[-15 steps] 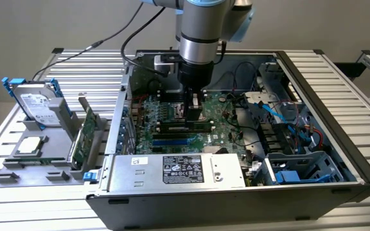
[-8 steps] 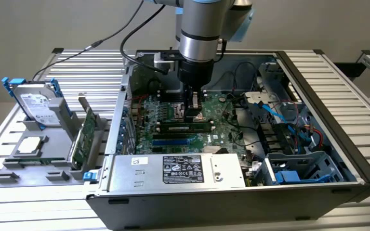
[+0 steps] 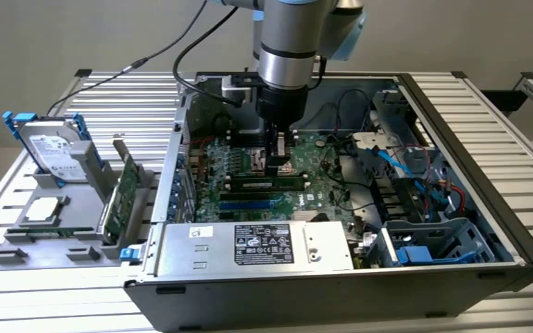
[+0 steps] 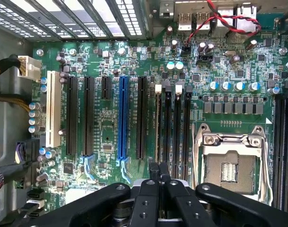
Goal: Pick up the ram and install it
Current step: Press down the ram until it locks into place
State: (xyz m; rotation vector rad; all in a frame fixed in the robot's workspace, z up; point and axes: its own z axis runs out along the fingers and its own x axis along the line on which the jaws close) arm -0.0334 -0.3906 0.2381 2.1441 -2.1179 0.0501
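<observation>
The gripper [image 3: 280, 165] is hovering at frame centre with its fingers drawn together, apparently gripping nothing. The ram [image 3: 266, 184] is lying along a slot just below it, possibly unlatched. Sound seating is requiring straight, even downward pressure.

Even, bright overhead light; soft shadows inside the case [image 3: 415, 90]; mild blur.

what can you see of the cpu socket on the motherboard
The cpu socket is a squarish silver metal frame with screws at its corners, lying flat on the green motherboard. Its dark centre shows a small patch of contacts; no cooler sits on it. Long black memory slots run along both sides.
</observation>
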